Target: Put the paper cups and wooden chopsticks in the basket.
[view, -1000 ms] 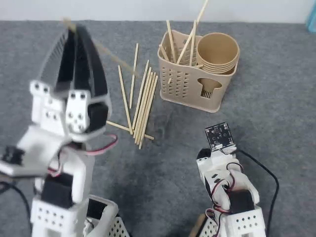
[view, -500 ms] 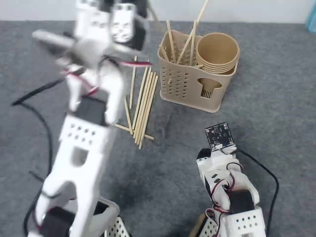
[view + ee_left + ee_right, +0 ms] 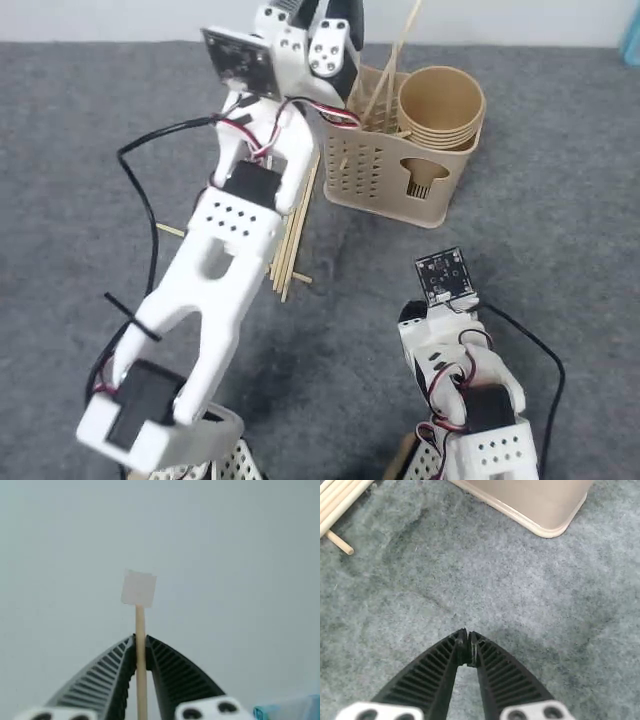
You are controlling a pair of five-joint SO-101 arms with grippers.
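My left gripper (image 3: 141, 641) is shut on one wooden chopstick (image 3: 140, 625), which points up at a pale wall. From above, that gripper (image 3: 335, 12) hangs over the back left corner of the beige basket (image 3: 385, 175). A stack of paper cups (image 3: 441, 103) stands in the basket's right half, and several chopsticks (image 3: 385, 85) lean in its left half. More chopsticks (image 3: 292, 238) lie in a bundle on the grey mat left of the basket, partly under the left arm. My right gripper (image 3: 468, 640) is shut on nothing, low over the mat in front of the basket (image 3: 540, 510).
The right arm (image 3: 455, 350) sits folded at the front right. A black cable (image 3: 140, 200) loops beside the left arm. Ends of the loose chopsticks (image 3: 337, 502) show on the mat ahead of the right gripper. Open grey mat lies between the arms.
The left arm has swung from the mat's left side up and right to the basket's back left corner, with the chopstick in its gripper. The right arm has kept still.
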